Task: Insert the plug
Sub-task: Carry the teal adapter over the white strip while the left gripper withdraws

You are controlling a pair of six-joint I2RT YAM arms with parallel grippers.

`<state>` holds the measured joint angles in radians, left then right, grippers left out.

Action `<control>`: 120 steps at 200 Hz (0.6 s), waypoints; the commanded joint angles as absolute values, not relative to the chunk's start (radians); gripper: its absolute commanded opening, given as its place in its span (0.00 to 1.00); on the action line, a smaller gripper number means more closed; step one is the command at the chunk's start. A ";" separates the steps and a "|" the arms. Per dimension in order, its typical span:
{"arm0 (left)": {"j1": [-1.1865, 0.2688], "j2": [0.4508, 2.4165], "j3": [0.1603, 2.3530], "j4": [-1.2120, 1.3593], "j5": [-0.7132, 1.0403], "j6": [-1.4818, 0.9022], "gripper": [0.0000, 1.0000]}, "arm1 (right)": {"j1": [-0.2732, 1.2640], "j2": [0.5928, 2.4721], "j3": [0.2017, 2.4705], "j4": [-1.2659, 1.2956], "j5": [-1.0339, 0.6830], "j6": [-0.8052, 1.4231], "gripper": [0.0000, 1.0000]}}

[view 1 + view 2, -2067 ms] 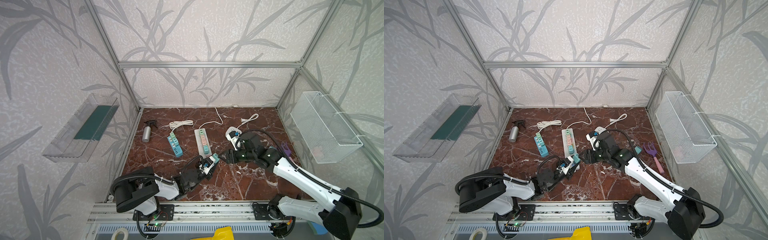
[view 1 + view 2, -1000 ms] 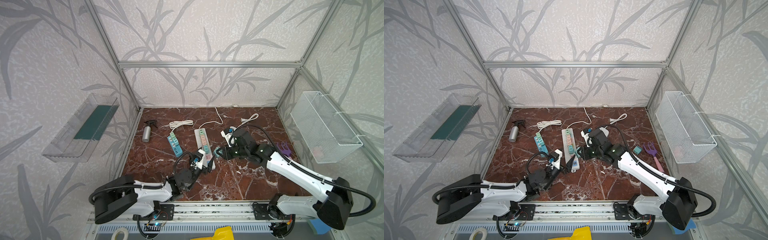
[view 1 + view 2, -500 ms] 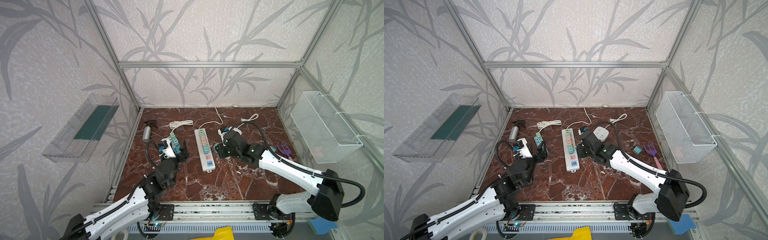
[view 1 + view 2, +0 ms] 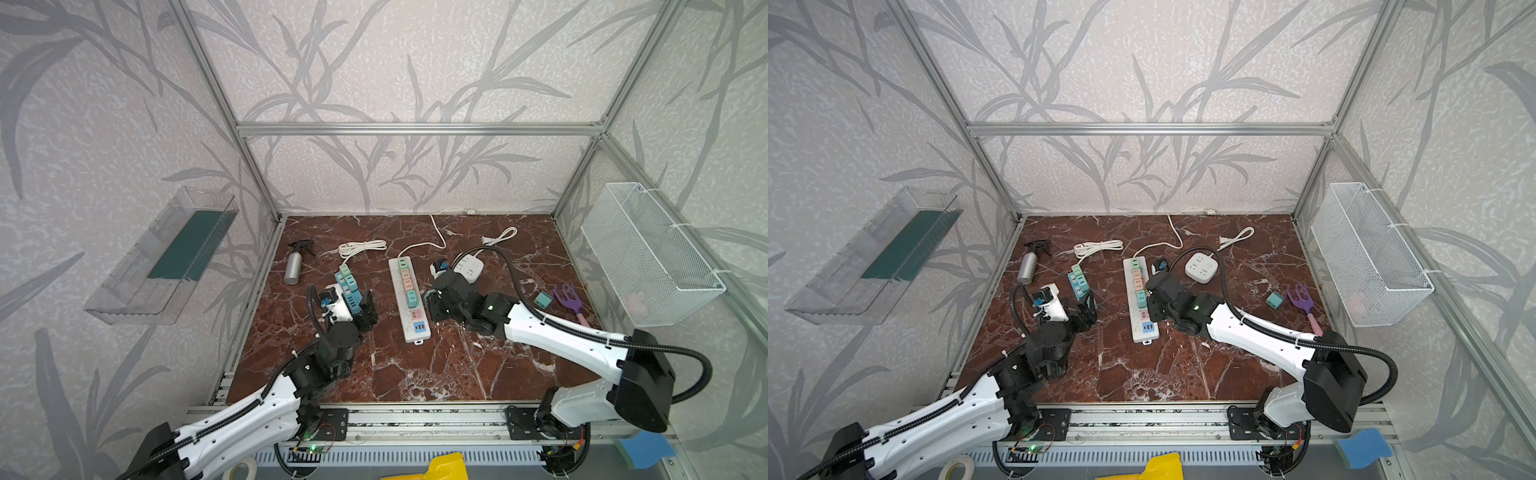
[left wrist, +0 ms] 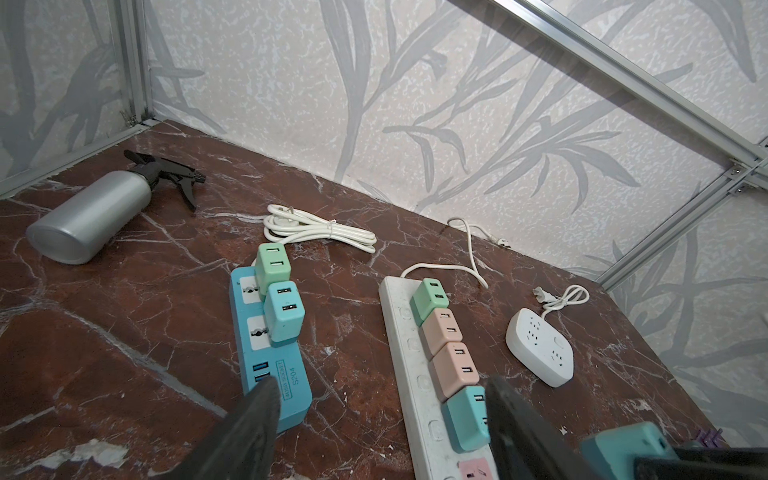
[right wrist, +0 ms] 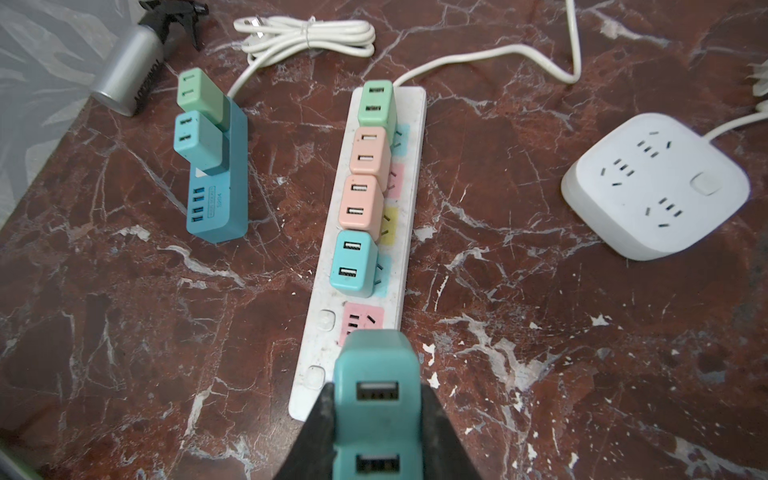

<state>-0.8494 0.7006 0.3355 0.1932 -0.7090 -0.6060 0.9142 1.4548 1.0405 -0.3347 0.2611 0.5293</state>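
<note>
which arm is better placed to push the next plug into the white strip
Right. The right gripper is shut on a teal plug, close to the free pink socket on the white strip. The left gripper is open and empty, near the blue strip.

On the marbled bench [image 4: 415, 374] a silver spray bottle [image 4: 293, 269] lies on its side at 10 o'clock, its black nozzle toward the back wall. Just beside it, toward the middle, sits a blue power strip [image 5: 297, 374] carrying a green adapter [image 5: 272, 262] and a teal adapter [image 5: 284, 309]. Its bundled white cable [image 4: 361, 248] lies at 11 o'clock. A square white socket block [image 4: 1201, 268] rests at 1 o'clock. At 3 o'clock a small teal cube [image 4: 542, 300] lies next to a purple fork [image 4: 570, 299]. A white wire basket [image 4: 648, 257] hangs on the wall at 3 o'clock, and a clear tray [image 4: 166, 257] with a green liner on the wall at 9 o'clock.
</note>
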 commanded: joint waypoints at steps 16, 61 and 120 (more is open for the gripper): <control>-0.845 0.684 0.316 0.184 -0.723 -0.650 0.76 | 0.922 1.555 1.025 -0.211 0.242 0.570 0.00; -0.844 0.668 0.316 0.179 -0.718 -0.635 0.76 | 0.927 1.650 1.063 -0.196 0.228 0.590 0.00; -0.843 0.634 0.295 0.192 -0.703 -0.629 0.76 | 0.936 1.735 1.117 -0.230 0.233 0.612 0.00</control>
<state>-0.8478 0.6521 0.3077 0.1913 -0.6964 -0.6205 0.9237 1.7023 1.0832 -0.2138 0.2256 0.5903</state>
